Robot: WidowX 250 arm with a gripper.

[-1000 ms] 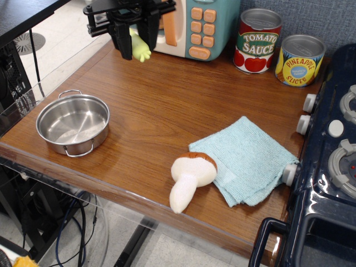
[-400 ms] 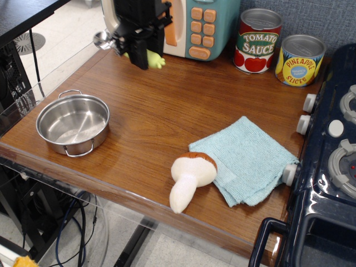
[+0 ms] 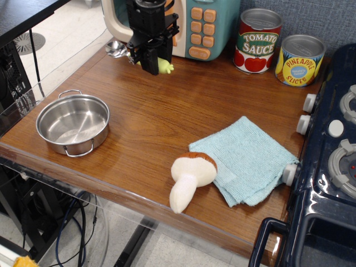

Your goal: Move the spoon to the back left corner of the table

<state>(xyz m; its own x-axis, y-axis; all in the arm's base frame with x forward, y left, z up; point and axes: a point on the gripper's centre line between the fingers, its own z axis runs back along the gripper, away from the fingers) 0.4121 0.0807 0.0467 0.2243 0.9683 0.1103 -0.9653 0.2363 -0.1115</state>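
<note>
The spoon is held in the air above the back left corner of the brown table. Its silver bowl sticks out left of my gripper and its lime-green handle end sticks out right. My black gripper points down over the middle of the spoon, fingers a little above the tabletop and close around the handle. The gripper body hides the spoon's middle, but the fingers still clamp it.
A teal toy microwave stands just behind the gripper. A steel pot sits front left. A plush mushroom and a blue cloth lie front centre. Two cans stand at the back. A dark blue toy stove fills the right.
The gripper has turned, moved slightly right and come down towards the table, bringing the spoon from hanging upright to being held level above the back left corner.
</note>
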